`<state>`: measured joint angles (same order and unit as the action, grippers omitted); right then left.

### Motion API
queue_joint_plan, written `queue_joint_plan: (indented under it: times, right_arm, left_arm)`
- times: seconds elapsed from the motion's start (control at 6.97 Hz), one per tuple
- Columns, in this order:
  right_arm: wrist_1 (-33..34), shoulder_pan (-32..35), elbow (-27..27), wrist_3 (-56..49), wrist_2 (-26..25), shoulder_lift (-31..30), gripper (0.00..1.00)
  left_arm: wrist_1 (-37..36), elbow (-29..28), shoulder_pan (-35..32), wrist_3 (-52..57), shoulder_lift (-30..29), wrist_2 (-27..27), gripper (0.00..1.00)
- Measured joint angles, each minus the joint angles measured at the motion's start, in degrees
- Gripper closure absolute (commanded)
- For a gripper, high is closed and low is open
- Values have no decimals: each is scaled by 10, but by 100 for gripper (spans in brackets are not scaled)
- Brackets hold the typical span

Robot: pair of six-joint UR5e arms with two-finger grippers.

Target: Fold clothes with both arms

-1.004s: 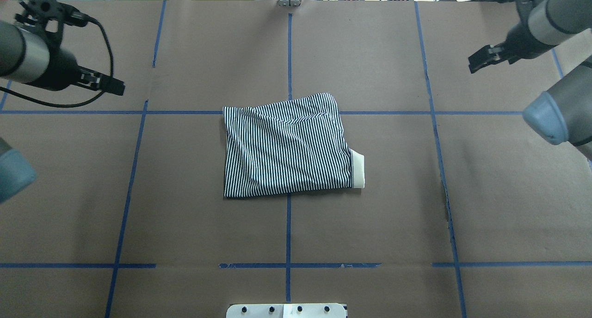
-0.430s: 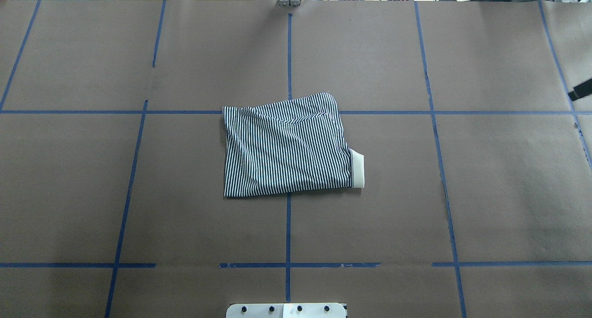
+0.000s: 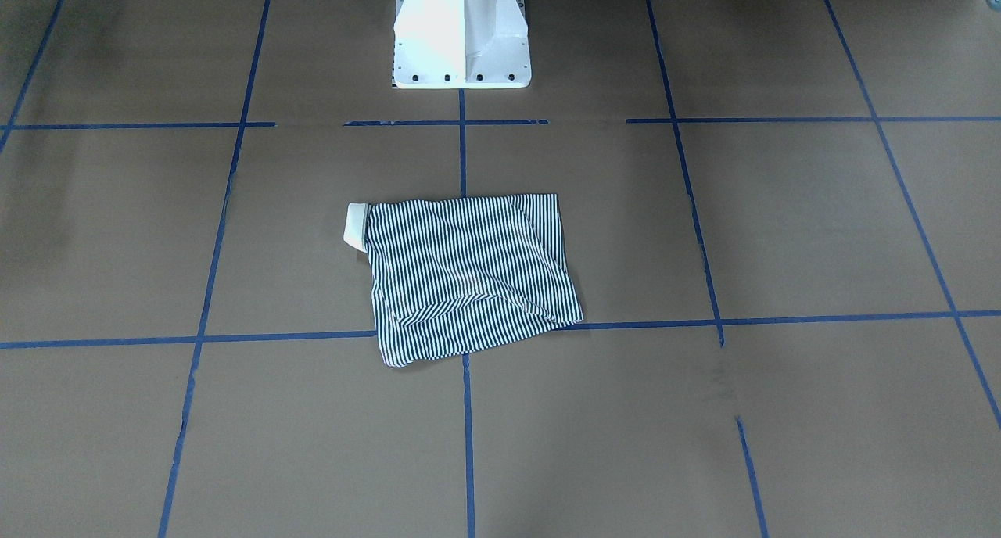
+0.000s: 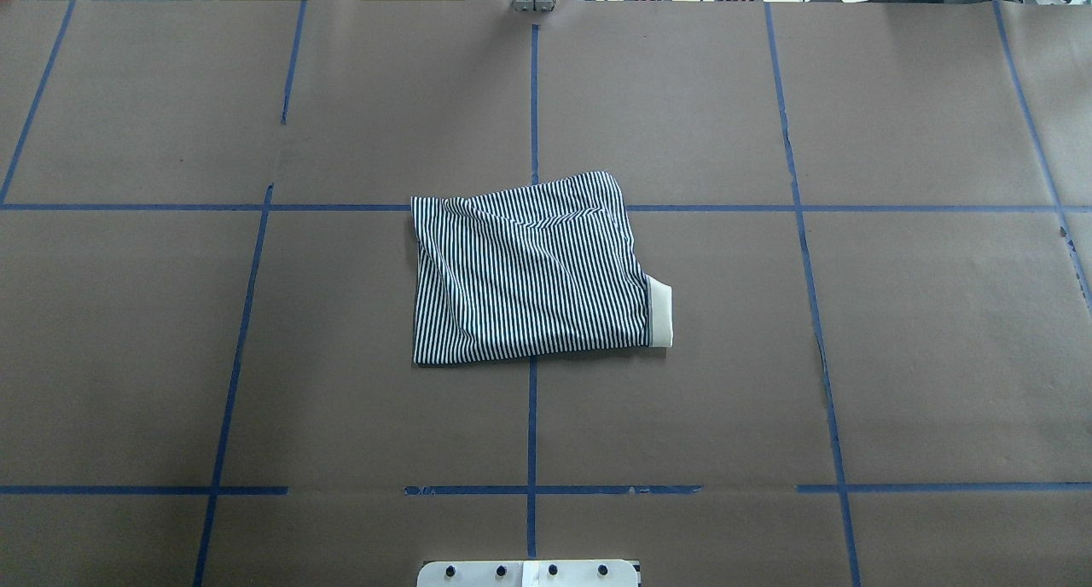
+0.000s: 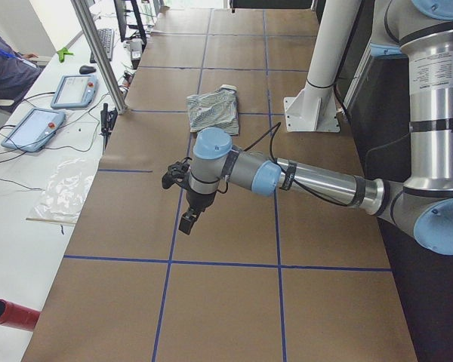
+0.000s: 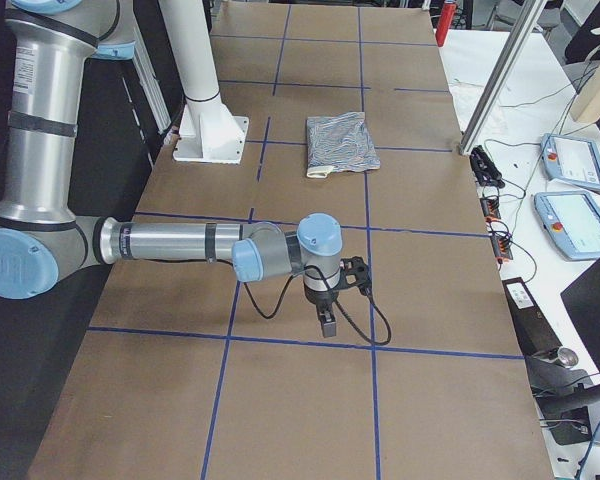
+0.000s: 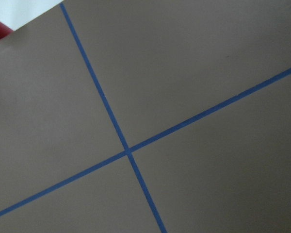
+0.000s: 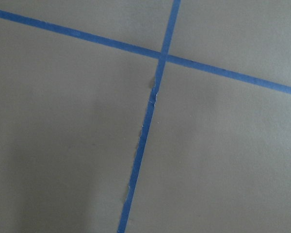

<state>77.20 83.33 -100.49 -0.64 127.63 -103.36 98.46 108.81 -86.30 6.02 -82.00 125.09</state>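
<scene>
The striped polo shirt (image 4: 529, 271) lies folded into a rough rectangle at the middle of the brown paper table, with its cream collar (image 4: 660, 314) sticking out at its right edge. It also shows in the front view (image 3: 465, 276) and both side views (image 5: 214, 111) (image 6: 340, 143). No arm shows in the overhead or front views. My left gripper (image 5: 187, 220) hangs over bare paper, far from the shirt, toward the table's left end. My right gripper (image 6: 325, 322) hangs likewise toward the right end. I cannot tell whether either is open or shut. Both wrist views show paper and blue tape, the left one also a red object and a white surface in its corner.
The white pedestal base (image 3: 461, 45) stands on my side of the shirt. Blue tape lines (image 4: 532, 416) grid the paper. A metal post (image 5: 98, 53) and a side table with tablets (image 5: 30, 128) (image 6: 570, 160) lie beyond the far edge.
Both arms have swung outward and left the overhead view, the left off the left side, the right off the right. The shirt has not moved.
</scene>
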Motion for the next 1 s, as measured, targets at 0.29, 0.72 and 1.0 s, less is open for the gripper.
queue_joint_plan:
  times: [0.29,0.72,1.0]
  right_arm:
    - [-4,6,3,-3,0,-13,0]
    - [-3,7,13,-5,6,-21,0]
    - [0,8,13,1,14,-27,0]
  left_arm:
    - [8,-2,-7,2,17,-32,0]
    - [21,3,-3,3,22,-35,0]
    - [14,-13,-5,1,31,58,0]
